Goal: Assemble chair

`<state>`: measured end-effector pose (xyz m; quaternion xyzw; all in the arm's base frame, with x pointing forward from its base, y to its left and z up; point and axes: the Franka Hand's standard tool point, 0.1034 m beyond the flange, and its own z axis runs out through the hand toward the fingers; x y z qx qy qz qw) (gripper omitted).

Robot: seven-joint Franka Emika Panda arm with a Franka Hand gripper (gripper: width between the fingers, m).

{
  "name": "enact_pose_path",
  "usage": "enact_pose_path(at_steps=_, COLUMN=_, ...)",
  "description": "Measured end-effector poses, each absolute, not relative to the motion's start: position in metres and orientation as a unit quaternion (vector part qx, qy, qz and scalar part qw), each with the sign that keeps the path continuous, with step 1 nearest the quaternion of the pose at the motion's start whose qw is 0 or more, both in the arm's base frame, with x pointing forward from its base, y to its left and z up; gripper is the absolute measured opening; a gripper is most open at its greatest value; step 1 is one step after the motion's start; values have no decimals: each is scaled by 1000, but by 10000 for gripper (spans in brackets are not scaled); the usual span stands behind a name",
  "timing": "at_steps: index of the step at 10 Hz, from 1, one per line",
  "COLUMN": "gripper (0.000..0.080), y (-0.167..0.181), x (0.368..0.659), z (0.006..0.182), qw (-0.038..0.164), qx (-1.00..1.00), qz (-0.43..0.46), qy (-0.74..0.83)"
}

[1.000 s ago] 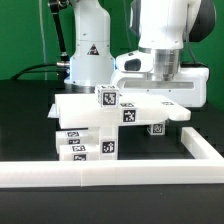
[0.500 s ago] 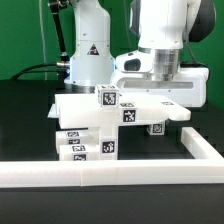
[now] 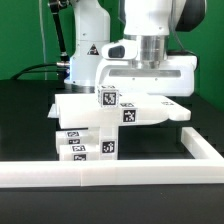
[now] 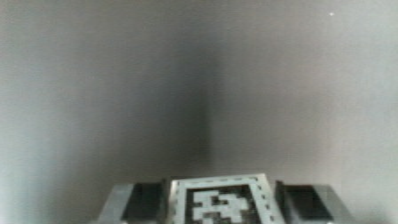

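The partly built chair (image 3: 85, 128) stands at the middle of the black table as a stack of white tagged blocks. A flat white panel (image 3: 150, 108) reaches from it toward the exterior view's right, and a tagged cube (image 3: 105, 98) sits on top. My gripper (image 3: 147, 86) hangs just behind and above that panel, its fingertips hidden by it. In the wrist view a white tagged piece (image 4: 222, 203) sits between the dark fingers (image 4: 135, 200), so my gripper (image 4: 222, 208) is shut on it. In the exterior view that held piece is hidden.
The long white border frame (image 3: 110, 172) runs along the front and turns back at the exterior view's right (image 3: 200, 146). The arm's white base (image 3: 88, 55) stands behind the chair. The wrist view otherwise shows only a blurred grey surface.
The gripper has moved toward the exterior view's left and a little upward. The tagged piece that showed below the panel at the right no longer shows there.
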<state>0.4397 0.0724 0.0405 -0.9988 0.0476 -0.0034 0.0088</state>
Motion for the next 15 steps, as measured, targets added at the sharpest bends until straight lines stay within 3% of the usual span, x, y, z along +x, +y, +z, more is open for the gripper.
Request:
enact_pose_path(at_steps=4, gripper=287, y=61, x=440, z=86, qw=41, qx=-994, qz=13, qy=96)
enact_pose_path(at_steps=9, gripper=287, y=58, x=438, z=81, qw=37, qx=-995, qz=17, qy=95)
enact_pose_path(at_steps=13, gripper=287, y=21, x=463, z=115, qw=41, qx=-998, qz=10, qy=53)
enact_pose_path(at_steps=15, gripper=287, y=23, x=461, z=112, qw=39, qx=-998, qz=10, qy=51)
